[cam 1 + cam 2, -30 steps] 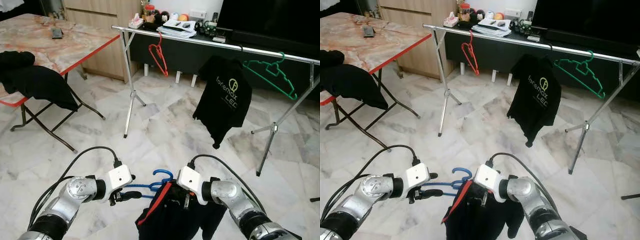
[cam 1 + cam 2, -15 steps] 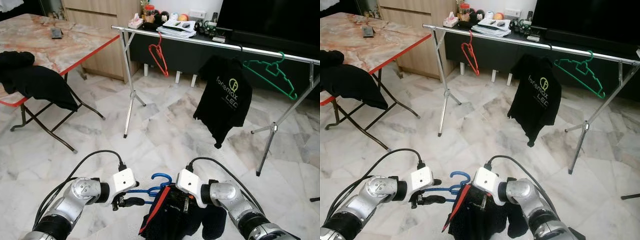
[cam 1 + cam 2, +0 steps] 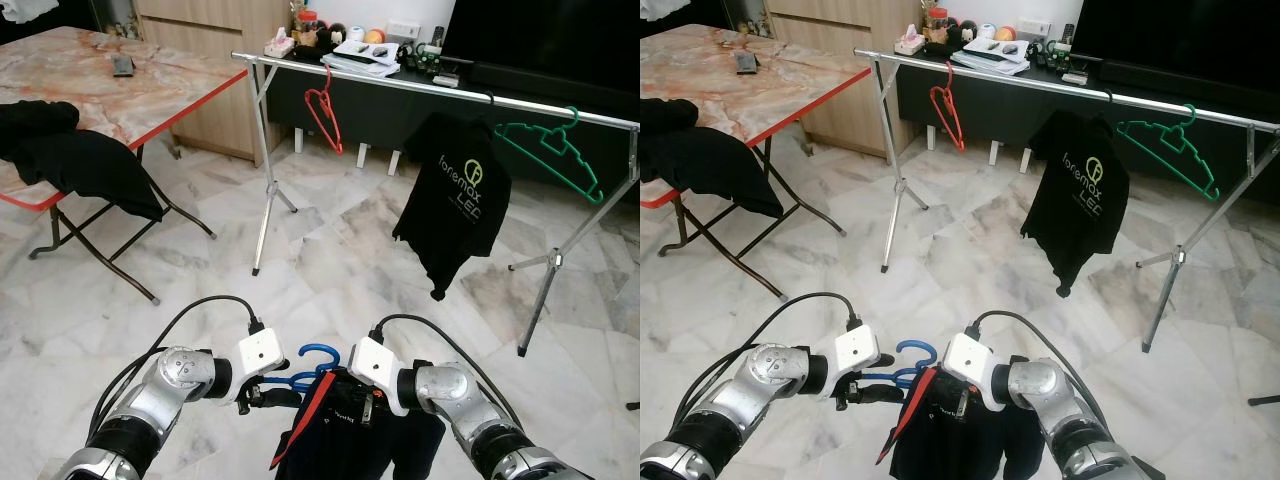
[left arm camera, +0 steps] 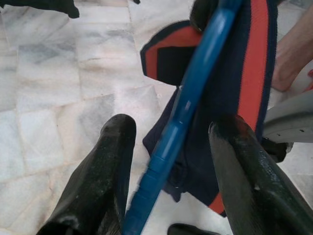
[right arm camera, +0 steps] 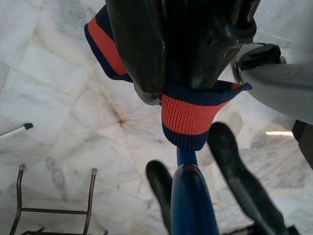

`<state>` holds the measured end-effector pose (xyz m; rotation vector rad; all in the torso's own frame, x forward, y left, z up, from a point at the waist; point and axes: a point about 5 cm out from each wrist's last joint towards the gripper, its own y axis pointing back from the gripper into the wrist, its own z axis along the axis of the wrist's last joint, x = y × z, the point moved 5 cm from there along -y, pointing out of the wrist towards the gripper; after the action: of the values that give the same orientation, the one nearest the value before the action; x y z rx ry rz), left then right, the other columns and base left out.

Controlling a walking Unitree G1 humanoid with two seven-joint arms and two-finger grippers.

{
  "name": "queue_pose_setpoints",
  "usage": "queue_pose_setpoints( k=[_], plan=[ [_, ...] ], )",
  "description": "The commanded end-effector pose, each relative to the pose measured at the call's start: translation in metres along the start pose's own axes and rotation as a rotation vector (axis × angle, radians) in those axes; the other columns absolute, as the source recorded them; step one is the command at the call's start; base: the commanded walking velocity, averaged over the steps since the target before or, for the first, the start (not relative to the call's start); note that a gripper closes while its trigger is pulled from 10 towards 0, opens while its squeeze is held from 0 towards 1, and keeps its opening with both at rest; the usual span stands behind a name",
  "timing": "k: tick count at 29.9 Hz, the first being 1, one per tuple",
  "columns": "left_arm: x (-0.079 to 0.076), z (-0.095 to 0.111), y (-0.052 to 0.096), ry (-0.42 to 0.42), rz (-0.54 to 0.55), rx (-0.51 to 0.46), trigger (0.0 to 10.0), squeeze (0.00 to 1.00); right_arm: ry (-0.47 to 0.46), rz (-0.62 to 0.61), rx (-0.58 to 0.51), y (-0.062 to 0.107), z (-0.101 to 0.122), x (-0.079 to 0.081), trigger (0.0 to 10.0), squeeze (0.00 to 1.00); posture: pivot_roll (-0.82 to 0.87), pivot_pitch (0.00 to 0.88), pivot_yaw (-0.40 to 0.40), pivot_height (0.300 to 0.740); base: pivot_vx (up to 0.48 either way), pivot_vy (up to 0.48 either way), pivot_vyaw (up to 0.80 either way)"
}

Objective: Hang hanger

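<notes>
A blue hanger [image 3: 316, 356] with a navy garment with red trim [image 3: 350, 442] on it hangs low between my two grippers, above the marble floor. My left gripper [image 3: 278, 397] stands open with the hanger's blue bar [image 4: 181, 107] running between its fingers [image 4: 107, 166], gaps on both sides. The right gripper [image 3: 352, 402] is shut on the garment's red-ribbed collar [image 5: 188, 115] just under the hook. Further ahead stands the silver clothes rail [image 3: 420, 88].
On the rail hang a red hanger [image 3: 325, 108], a black printed T-shirt [image 3: 460, 200] and a green hanger [image 3: 555, 150]. A folding table [image 3: 120, 100] with a black cloth [image 3: 80, 160] draped over it stands at the left. Open floor lies between me and the rail.
My left gripper has moved right, closer to the right gripper, along the hanger's bar. The camera has shifted a little.
</notes>
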<state>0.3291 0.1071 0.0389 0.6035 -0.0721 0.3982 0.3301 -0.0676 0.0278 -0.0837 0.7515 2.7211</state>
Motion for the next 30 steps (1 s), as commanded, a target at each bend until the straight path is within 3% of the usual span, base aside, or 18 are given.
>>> queue_pose_setpoints(
  k=[1,12,13,14,15,17,18,30],
  plan=[
    [0.0022,0.0034,-0.0013,0.012,-0.008,-0.007,10.0,0.0,0.011,-0.014,-0.042,0.0006,0.0109,-0.0062,10.0,0.0,0.01,0.076,-0.041,0.74,0.0,0.0,0.0],
    [0.0029,0.0068,-0.007,0.031,-0.019,-0.015,10.0,0.0,0.006,-0.012,-0.067,0.0001,0.0167,-0.0078,10.0,0.0,0.02,0.091,-0.042,0.74,0.0,0.0,0.0],
    [0.0029,0.007,-0.0077,0.03,-0.02,-0.014,8.2,0.0,0.006,-0.011,-0.068,0.0001,0.0171,-0.0079,10.0,0.0,0.02,0.091,-0.042,0.74,0.0,0.0,0.0],
    [0.0029,0.0072,-0.0081,0.03,-0.021,-0.014,8.2,0.0,0.006,-0.011,-0.069,0.0,0.0173,-0.008,10.0,0.0,0.02,0.091,-0.042,0.74,0.0,0.0,0.0],
    [0.0029,0.0074,-0.0087,0.028,-0.022,-0.013,4.2,0.0,0.006,-0.011,-0.07,0.0001,0.0176,-0.0082,10.0,0.0,0.02,0.092,-0.042,0.74,0.0,0.0,0.0],
    [0.0029,0.0075,-0.0091,0.022,-0.025,-0.009,2.1,0.0,0.008,-0.011,-0.07,0.0003,0.0178,-0.0085,10.0,0.0,0.01,0.093,-0.042,0.74,0.0,0.0,0.0],
    [0.003,0.0076,-0.0092,0.02,-0.025,-0.008,0.0,0.0,0.008,-0.011,-0.069,0.0005,0.0178,-0.0087,10.0,0.0,0.01,0.093,-0.042,0.74,0.0,0.0,0.0],
    [0.0041,0.0066,-0.0092,-0.008,-0.033,0.011,0.0,0.0,0.007,-0.015,-0.062,0.0022,0.0172,-0.0107,10.0,0.0,0.01,0.096,-0.044,0.74,0.0,0.0,0.0]
  ],
)
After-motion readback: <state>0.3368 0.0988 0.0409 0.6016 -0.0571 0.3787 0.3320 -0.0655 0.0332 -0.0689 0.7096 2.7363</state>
